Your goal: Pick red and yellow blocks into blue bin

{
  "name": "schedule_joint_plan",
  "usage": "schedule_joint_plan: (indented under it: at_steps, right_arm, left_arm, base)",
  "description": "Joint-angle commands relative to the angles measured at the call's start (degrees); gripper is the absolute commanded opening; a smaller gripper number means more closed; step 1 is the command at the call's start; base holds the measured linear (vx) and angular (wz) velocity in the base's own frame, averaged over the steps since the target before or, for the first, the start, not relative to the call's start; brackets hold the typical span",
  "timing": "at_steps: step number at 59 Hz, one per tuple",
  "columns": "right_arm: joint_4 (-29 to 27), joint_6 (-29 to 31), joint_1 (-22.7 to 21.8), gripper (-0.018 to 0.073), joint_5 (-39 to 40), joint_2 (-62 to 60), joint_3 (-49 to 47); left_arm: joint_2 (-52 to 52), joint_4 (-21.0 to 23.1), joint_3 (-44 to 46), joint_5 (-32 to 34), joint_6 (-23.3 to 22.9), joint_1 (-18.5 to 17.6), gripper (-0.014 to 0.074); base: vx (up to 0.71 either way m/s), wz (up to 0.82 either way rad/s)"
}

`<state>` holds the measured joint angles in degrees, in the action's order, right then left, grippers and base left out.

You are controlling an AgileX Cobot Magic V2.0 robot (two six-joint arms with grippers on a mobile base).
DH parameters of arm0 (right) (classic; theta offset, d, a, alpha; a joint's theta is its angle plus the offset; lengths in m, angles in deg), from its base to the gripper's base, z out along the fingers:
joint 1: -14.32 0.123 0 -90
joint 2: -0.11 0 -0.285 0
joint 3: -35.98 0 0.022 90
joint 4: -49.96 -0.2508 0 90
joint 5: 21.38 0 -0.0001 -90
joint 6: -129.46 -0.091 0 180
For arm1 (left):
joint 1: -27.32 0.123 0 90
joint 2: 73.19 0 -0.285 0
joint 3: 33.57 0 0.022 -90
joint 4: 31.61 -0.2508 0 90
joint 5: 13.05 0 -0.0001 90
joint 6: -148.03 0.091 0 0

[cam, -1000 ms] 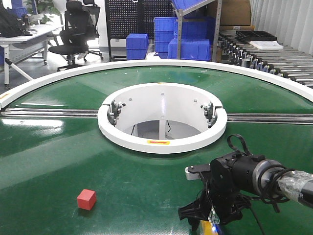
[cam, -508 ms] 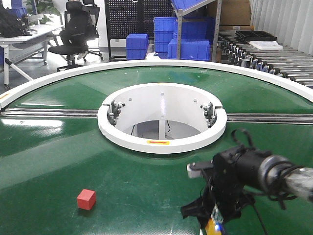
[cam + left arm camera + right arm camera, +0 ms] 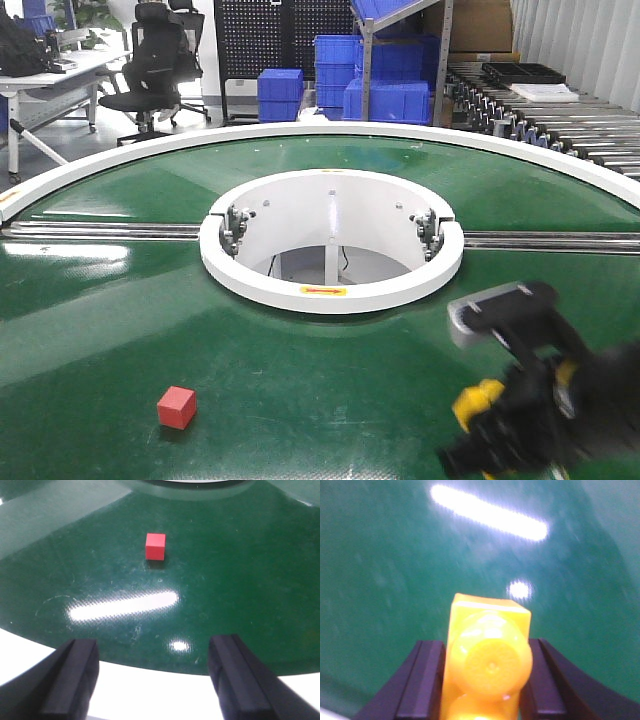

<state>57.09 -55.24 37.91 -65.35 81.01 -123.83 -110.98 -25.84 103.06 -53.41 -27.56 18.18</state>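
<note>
The right claw [image 3: 486, 692] is closed on the yellow brick [image 3: 490, 640], one dark finger [image 3: 426, 680] pressed to each side, a round stud facing the wrist camera. In the front view the arm is blurred at the lower right, with the brick held above the green table [image 3: 100, 330].

The left claw [image 3: 155, 680] is wide open and holds nothing. It hangs over the table's white edge. The red cube [image 3: 155, 546] sits alone on the green surface ahead of it, well apart from its fingers. In the front view the cube lies towards the lower left, far from the brick.

Beyond it a white ring [image 3: 330, 292] circles the hole in the table's middle. Behind the table stand stacked blue crates [image 3: 340, 60], an office chair [image 3: 155, 60] and a roller conveyor [image 3: 560, 120].
</note>
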Motion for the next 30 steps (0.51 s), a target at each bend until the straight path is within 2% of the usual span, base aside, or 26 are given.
schedule_joint_plan:
  at_steps: [1,11,19,30]
  right_arm:
    - [2.0,0.54,-0.14,0.0228,3.09,-4.97,2.05]
    - [1.95,0.54,-0.14,0.0228,2.39,-8.39,5.23]
    - [1.89,0.21,-0.14,0.0228,1.86,-8.58,5.16]
    - [1.89,0.27,-0.14,0.0228,1.81,-8.58,5.22]
  left_arm:
    - [-0.79,0.51,1.45,5.62,-0.31,-0.53,0.0577]
    - [-5.85,0.81,1.62,6.0,0.64,-0.53,0.0577]
    - [-13.73,4.16,4.12,4.63,4.94,-0.55,0.0589]
    - [-26.61,7.58,12.14,2.65,10.09,-0.6,0.0654]
  base:
    - [0.0,0.0]
    - [0.0,0.0]
    - [0.0,0.0]
    - [0.0,0.0]
